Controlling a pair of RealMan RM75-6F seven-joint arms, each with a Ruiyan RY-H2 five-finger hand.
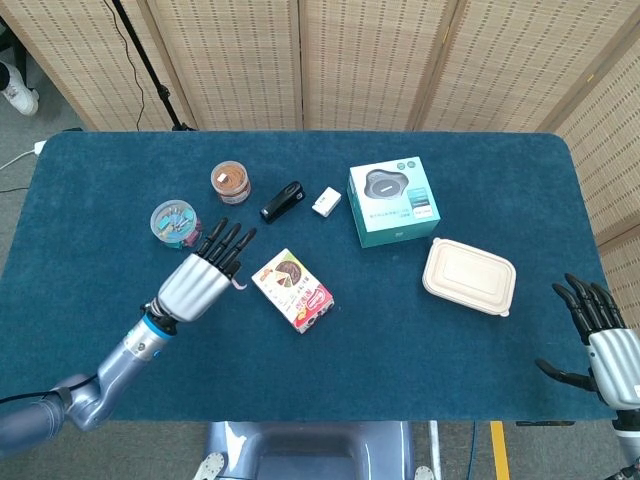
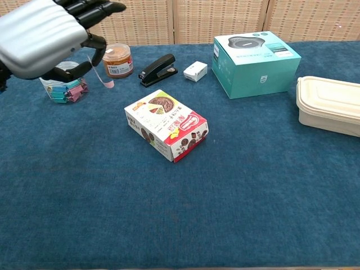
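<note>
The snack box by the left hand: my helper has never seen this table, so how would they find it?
Start at the teal carton near the table's far edge and come toward the near-left. The snack box lies flat at mid-table, just right of the left hand. It alone is white and red with chocolate pictures.

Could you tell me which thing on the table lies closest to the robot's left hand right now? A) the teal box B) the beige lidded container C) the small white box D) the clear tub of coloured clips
D: in the head view the left hand hovers just below the clear tub of coloured clips, far from the other options.
</note>
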